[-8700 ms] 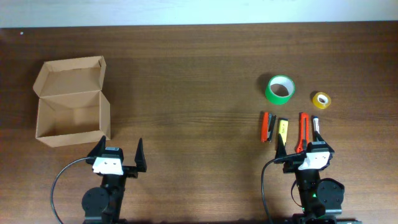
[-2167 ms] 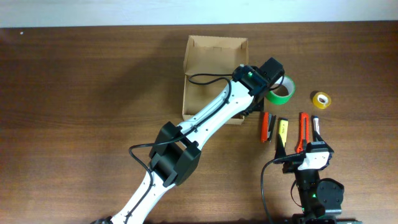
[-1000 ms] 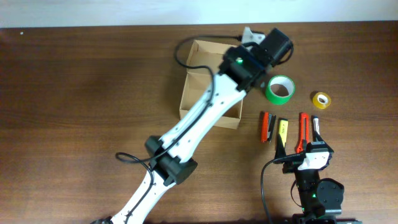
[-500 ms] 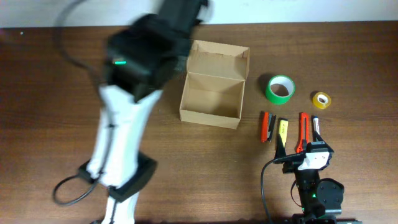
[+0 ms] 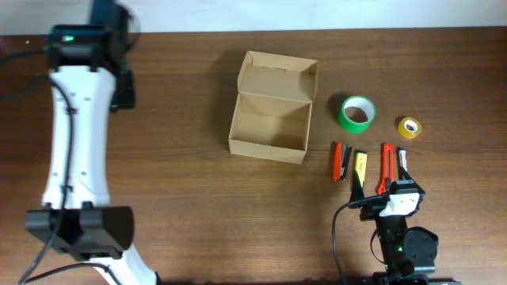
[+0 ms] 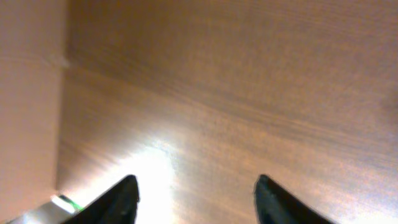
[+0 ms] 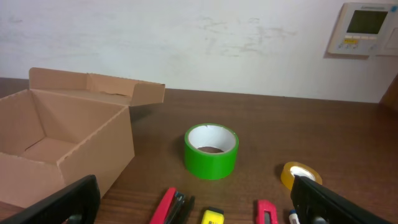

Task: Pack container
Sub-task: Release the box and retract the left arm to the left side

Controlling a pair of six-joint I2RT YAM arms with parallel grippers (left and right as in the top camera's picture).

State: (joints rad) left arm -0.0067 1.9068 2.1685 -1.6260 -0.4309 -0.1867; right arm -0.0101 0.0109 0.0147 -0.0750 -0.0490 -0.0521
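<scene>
Container (image 5: 269,127) sits open & empty mid-table, just left of green tape roll (image 5: 357,113); left gripper (image 6: 194,186), far left, & right gripper (image 7: 196,190), parked, both are open w/ nothing held, so loading's unstarted, and next prob. needs a first grab, e.g. the tape.

In our left wrist view the counter (image 6: 249,93) is smeared to streaks, and only the tips of the left claw (image 6: 196,193) clear the bottom edge. Between the fingers of the right claw (image 7: 194,193), the bottom edge crops the red stapler (image 7: 171,208), a yellow tool (image 7: 211,218) and a red tool (image 7: 266,214) beyond naming. Left of it the cardboard box (image 7: 81,143) runs off-frame.
</scene>
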